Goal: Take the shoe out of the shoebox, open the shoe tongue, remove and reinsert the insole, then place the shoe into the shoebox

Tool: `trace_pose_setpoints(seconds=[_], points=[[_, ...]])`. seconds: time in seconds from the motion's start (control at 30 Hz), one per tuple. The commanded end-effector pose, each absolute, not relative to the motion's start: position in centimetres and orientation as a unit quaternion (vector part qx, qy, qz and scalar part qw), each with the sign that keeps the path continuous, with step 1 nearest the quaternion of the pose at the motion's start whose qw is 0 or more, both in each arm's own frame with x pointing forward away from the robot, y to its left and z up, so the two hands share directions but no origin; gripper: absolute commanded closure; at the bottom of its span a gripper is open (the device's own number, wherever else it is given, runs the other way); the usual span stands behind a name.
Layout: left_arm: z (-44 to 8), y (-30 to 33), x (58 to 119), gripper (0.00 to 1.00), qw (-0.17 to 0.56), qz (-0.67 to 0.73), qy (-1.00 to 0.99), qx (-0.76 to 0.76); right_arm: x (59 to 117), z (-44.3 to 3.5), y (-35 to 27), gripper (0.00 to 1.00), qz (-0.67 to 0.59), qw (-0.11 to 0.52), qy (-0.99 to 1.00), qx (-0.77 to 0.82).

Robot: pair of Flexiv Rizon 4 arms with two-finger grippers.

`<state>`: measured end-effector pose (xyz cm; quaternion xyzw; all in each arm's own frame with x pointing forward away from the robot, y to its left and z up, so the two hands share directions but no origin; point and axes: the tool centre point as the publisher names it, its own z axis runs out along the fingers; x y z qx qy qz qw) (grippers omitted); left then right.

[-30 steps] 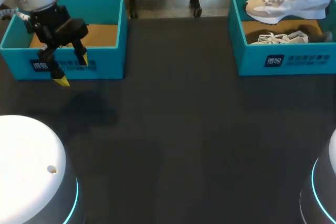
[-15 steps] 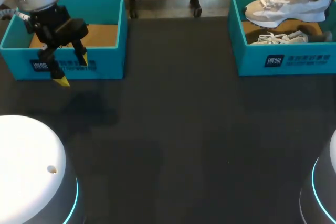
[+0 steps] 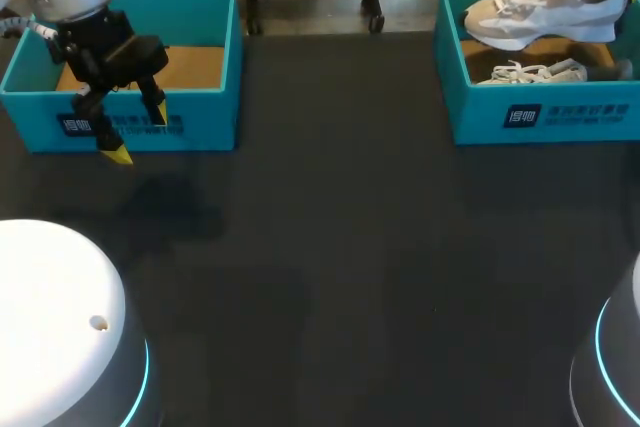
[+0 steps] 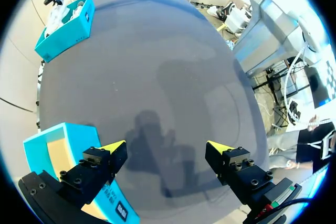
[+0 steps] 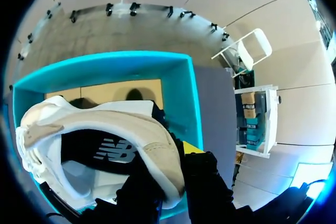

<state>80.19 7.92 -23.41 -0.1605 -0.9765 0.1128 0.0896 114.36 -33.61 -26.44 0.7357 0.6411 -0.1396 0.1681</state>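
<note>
Dark grey table (image 3: 340, 247), matte, carries two boxes along its far edge. At 10 o'clock: open teal cardboard box with a bare brown floor (image 3: 210, 117), nothing in it. The left gripper (image 3: 138, 133) hangs just in front of that box's near wall, above the table, fingers spread wide and holding nothing; the left wrist view confirms it, both yellow tips well apart with only table between them (image 4: 166, 148). No difference in this arm across the last second, so it reads as parked. At 2 o'clock: the teal shoebox (image 3: 580, 117). A white and beige lace-up sneaker (image 3: 540, 12) is lifted over its far half, toe toward 9 o'clock, heel toward 3 o'clock. Over the last second it has shifted only slightly, settling a little toward 9 o'clock with its heel end riding a touch lower and the sole nearer level; it remains above the box rather than out over the table. A second pale sneaker (image 3: 530, 73) lies on the box floor below it, unmoved. In the right wrist view the right gripper (image 5: 173, 166) is closed on the heel collar of the lifted sneaker (image 5: 105, 129), one black finger on each side, with the shoebox wall (image 5: 181, 93) beyond. Judgement: the grasp has held through the lift, so the last step is under way but unfinished. The release, with the shoe set down in the teal shoebox, is still to come; tongue and insole are already done.
</note>
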Motion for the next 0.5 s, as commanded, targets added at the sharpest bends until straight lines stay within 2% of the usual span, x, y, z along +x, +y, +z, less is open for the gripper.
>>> trace_pose_setpoints(seconds=[0.03, 0.5], points=[[-23.4, 8.0, 80.1, 0.00, 0.089, 0.111, -0.977, -0.161, 115.1, -27.3, -33.8, 1.00, -0.140, 0.167, 0.638, 0.739], [-23.4, 8.0, 80.1, 0.00, 0.089, 0.111, -0.977, -0.161, 114.1, -29.8, -34.6, 1.00, -0.133, 0.162, 0.637, 0.741]])
